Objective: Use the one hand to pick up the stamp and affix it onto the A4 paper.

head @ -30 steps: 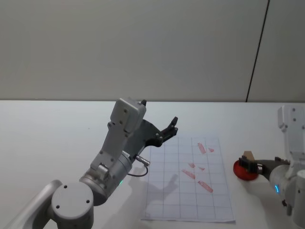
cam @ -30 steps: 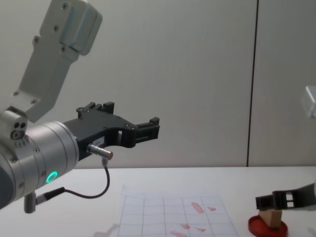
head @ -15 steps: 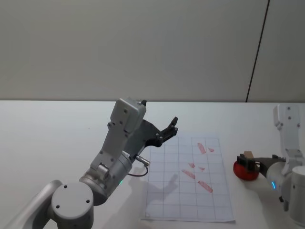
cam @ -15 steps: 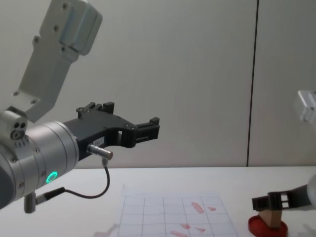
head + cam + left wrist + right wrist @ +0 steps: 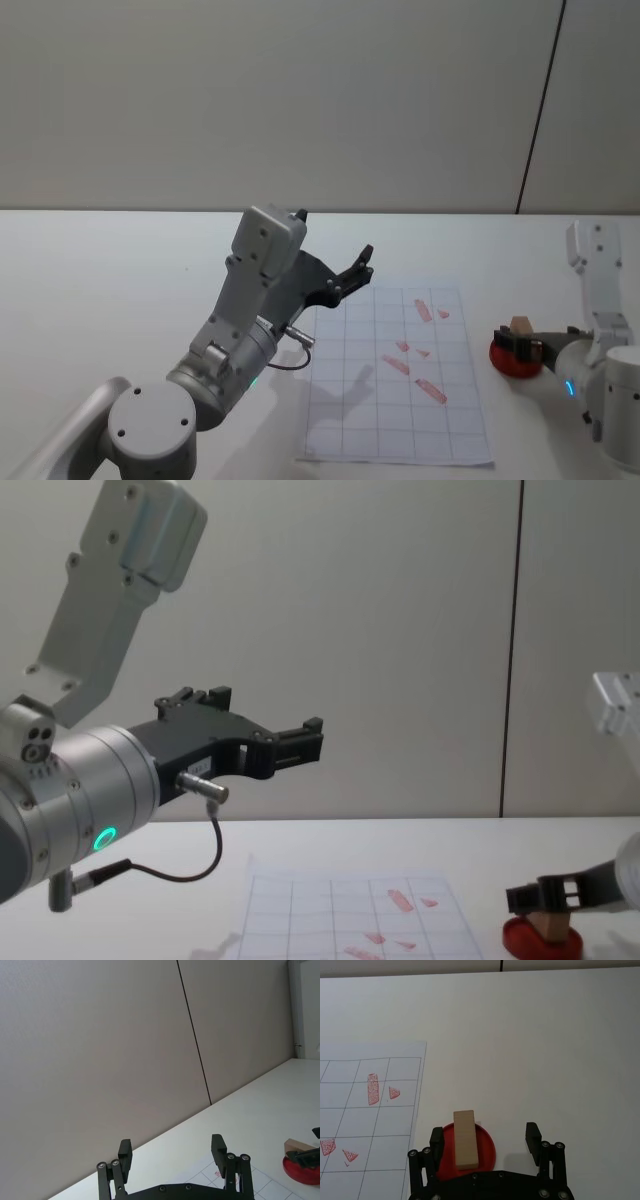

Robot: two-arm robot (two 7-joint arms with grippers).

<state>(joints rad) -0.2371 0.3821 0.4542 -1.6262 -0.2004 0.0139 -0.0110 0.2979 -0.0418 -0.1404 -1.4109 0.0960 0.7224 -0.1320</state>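
Stamp on pad; white table

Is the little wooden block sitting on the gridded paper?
No, the stamp rests on the red ink pad, beside the A4 paper.

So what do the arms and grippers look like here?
The left arm is a silver-grey cylinder with a green light ring, a black cable on a metal plug, and a pale grey angular link. The right arm is white and rounded with a small blue light. The left gripper and right gripper are black, each with two flat jaws.
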